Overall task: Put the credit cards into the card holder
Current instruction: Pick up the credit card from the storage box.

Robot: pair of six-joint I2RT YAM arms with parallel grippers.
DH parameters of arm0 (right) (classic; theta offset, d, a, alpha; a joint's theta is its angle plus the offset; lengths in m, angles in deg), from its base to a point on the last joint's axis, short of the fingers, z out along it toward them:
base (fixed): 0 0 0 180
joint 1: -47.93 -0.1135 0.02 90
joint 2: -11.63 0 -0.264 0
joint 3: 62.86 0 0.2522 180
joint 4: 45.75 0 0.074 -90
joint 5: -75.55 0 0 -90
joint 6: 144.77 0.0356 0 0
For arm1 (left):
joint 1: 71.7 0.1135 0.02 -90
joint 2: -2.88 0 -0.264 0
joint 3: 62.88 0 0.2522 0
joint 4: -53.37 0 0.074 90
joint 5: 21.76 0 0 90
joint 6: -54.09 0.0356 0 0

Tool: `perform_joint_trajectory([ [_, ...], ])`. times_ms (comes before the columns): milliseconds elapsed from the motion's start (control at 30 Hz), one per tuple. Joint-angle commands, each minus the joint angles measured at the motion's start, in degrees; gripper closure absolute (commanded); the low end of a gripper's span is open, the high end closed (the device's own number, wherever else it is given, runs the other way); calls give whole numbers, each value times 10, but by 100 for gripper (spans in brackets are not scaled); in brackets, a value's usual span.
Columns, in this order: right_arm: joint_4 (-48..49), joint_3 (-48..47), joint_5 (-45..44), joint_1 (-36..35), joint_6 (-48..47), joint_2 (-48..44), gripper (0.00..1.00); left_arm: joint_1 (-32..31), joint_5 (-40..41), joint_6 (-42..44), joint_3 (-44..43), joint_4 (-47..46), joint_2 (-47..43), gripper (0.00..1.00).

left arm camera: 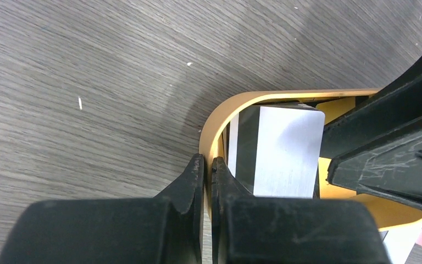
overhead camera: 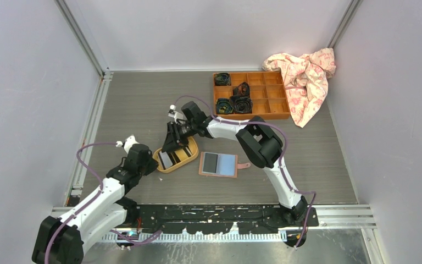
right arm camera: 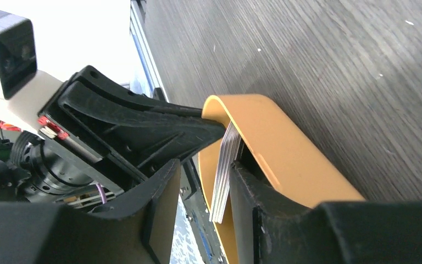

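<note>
The credit cards (left arm camera: 288, 151) lie as a white and black stack in a yellow oval tray (left arm camera: 236, 102), left of centre on the table. My left gripper (left arm camera: 209, 165) is shut on the tray's near-left rim. My right gripper (right arm camera: 206, 170) reaches into the tray (overhead camera: 193, 149) from behind. It is open around the tilted card stack (right arm camera: 223, 170), which leans on its right finger (right arm camera: 253, 209), with a gap to the left finger. The card holder (overhead camera: 218, 164), a salmon-pink wallet, lies open and flat just right of the tray, showing its bluish pockets.
An orange-brown compartment box (overhead camera: 251, 94) with dark rolled items stands at the back right. A pink floral cloth (overhead camera: 305, 77) is bunched beside it in the corner. A metal rail runs along the table's left side.
</note>
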Motion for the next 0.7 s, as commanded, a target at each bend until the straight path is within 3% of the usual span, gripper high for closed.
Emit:
perform_joint_trajectory([
  [0,51,3,17,-8,27,-23,56,-13,-55,-19,-26,-49,-3,100],
  [367,-140,-45,-86,-11,-124,-11,57,-15,-57,-16,-36,-41,-5,100],
  [667,-152,-48,-54,-22,-132,3,55,-14,-47,-14,-44,-34,-4,100],
])
